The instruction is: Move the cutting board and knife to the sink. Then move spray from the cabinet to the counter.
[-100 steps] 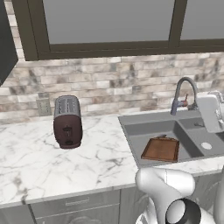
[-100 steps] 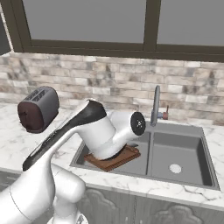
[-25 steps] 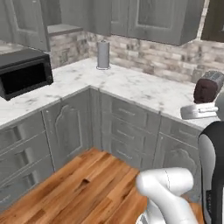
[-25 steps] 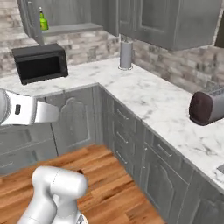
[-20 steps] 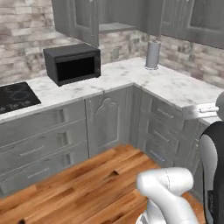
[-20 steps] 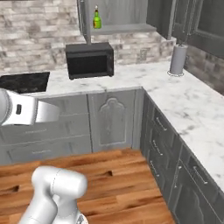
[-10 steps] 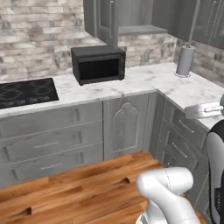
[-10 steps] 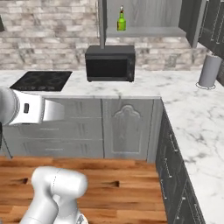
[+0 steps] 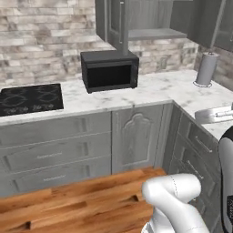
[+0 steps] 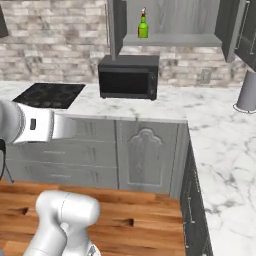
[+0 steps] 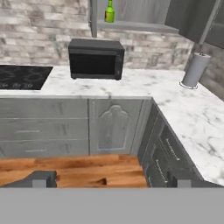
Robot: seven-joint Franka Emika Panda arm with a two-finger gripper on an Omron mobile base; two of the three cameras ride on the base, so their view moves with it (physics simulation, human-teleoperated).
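Observation:
The spray [image 10: 143,25] is a small green bottle that stands upright on the plain shelf of the open wall cabinet [image 10: 172,40], above the microwave. In the hand view the spray [image 11: 109,12] sits at the top edge, far ahead of my gripper [image 11: 110,179]. The gripper is open, its two tips wide apart with nothing between them. The cabinet [image 9: 154,32] door hangs open at the shelf's left. The white marble counter [image 10: 212,130] runs below and turns a corner to the right. The cutting board, the knife and the sink are out of view.
A black microwave [image 10: 128,76] stands on the counter [image 11: 175,100] under the cabinet, with a black cooktop [image 10: 47,95] to its left. A paper towel roll [image 11: 194,70] stands at the right. Grey drawers and a corner door [image 9: 136,136] face the wooden floor [image 9: 68,200].
The whole scene has shifted as the base drove away from the sink. The microwave and the open cabinet have come toward the middle and now look larger.

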